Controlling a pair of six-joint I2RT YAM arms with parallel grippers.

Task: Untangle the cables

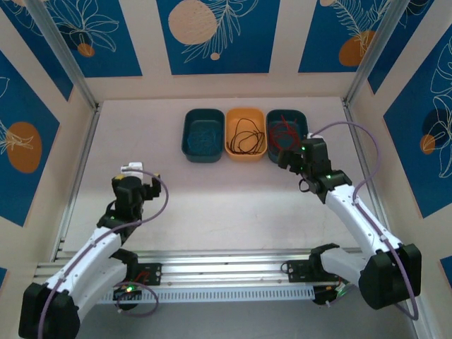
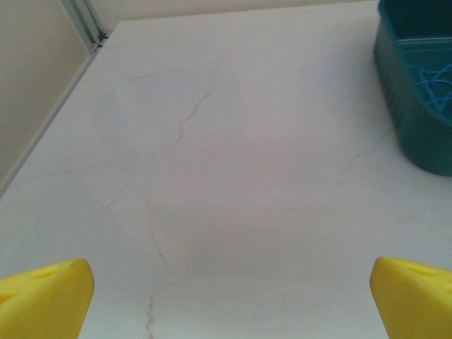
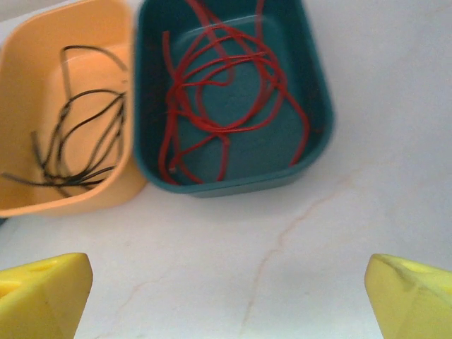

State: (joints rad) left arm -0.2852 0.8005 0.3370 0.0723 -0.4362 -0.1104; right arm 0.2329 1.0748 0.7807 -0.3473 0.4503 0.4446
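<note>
The cables look sorted now, one colour to each bin. The red cable (image 3: 219, 99) lies in loose loops inside the right teal bin (image 3: 321, 145). The black cable (image 3: 78, 141) sits in the orange bin (image 3: 42, 205) just beside it. A bit of the blue cable (image 2: 434, 85) shows in the left teal bin (image 2: 417, 134). The right gripper (image 3: 226, 296) hangs just in front of the red cable's bin. Its yellow fingers are spread wide and nothing is between them. I think the job here is to move that gripper away without messing things up. To do that well, it should lift up and pull back toward its own base, going slowly. It should keep its fingers spread and out of the bin, so no red loop gets hooked and dragged out. One red loop lies close to the bin's side wall, so that is the spot to watch. The right arm reaches forward from its base with a bent elbow, and its wrist tips down toward the near wall of the bin. The left arm is folded closer in. The left gripper (image 2: 226, 296) is spread wide too, holds nothing, and points across the bare bench (image 2: 247, 176), with the blue cable's bin off to its right.
</note>
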